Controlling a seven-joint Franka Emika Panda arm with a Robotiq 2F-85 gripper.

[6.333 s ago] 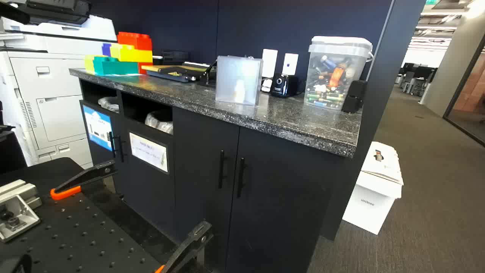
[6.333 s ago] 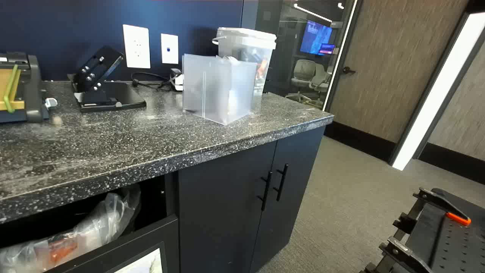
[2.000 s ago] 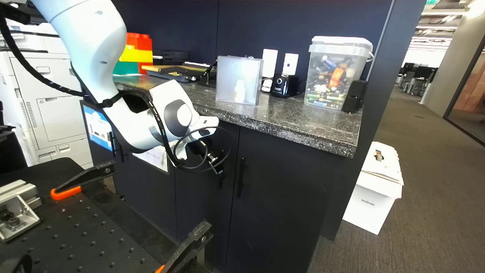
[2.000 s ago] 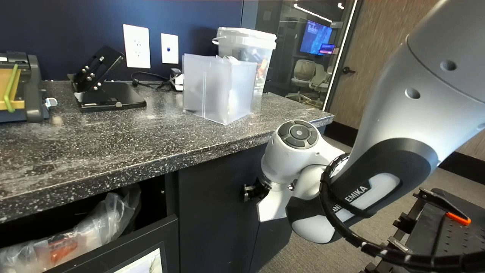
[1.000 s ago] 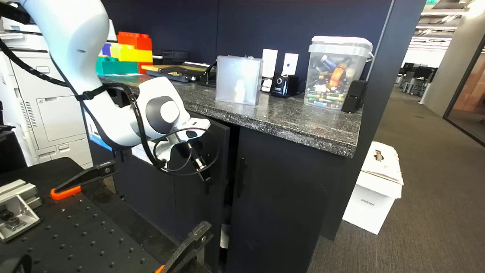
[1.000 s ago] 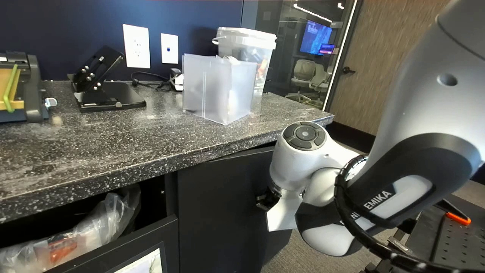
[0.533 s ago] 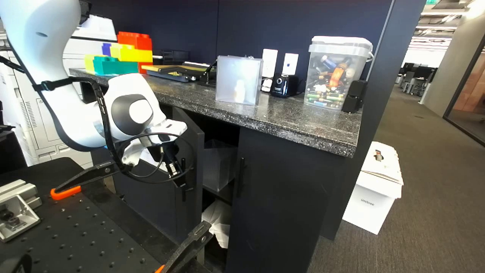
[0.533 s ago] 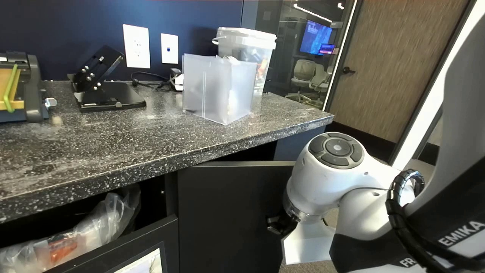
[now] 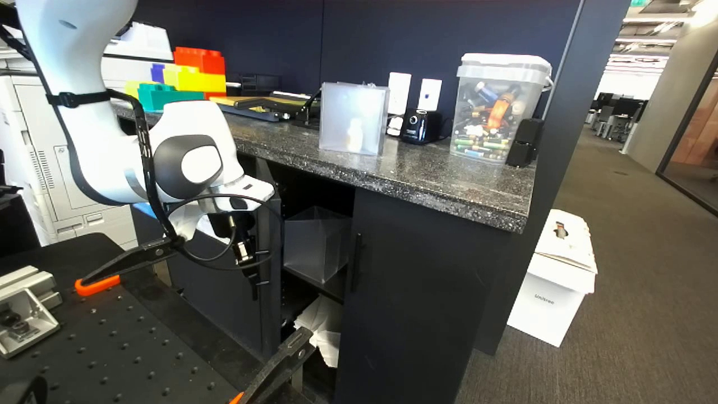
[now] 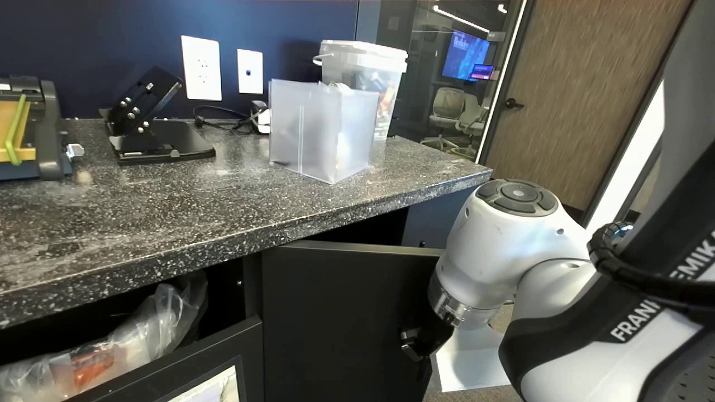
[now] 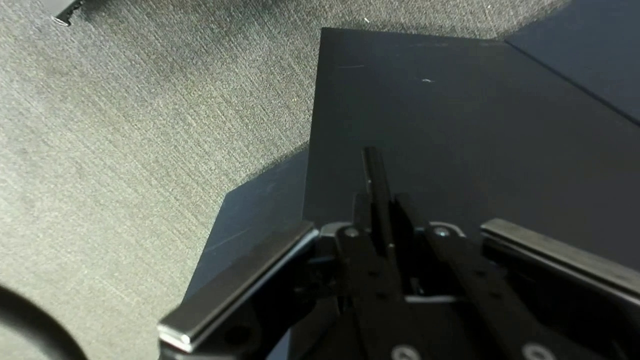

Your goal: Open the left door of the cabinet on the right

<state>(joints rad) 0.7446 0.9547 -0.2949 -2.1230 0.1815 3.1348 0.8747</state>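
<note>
The cabinet (image 9: 418, 292) is dark navy-black with a speckled stone top. Its left door (image 10: 335, 312) is swung well outward, its top edge angled away from the unit in an exterior view. In the wrist view that door (image 11: 465, 115) fills the right half, and its slim bar handle (image 11: 373, 167) runs between the fingertips. My gripper (image 11: 382, 207) is shut on this handle. In both exterior views the gripper (image 9: 251, 272) is against the front of the door near its free edge, the grip itself small and dark. The twin door with handle (image 9: 357, 264) stays closed.
Inside the cabinet are a clear bin (image 9: 316, 241) on a shelf and crumpled white material (image 9: 322, 325) below. A black perforated table (image 9: 129, 336) with orange-tipped clamps (image 9: 286, 359) stands in front. A frosted box (image 10: 324, 131) and a lidded bucket (image 9: 499, 109) sit on the countertop.
Two seconds ago the left door was closed with the gripper at its handle. Since then gripper and door have swung outward together, showing the interior; over the last half second the door opened slightly more.
</note>
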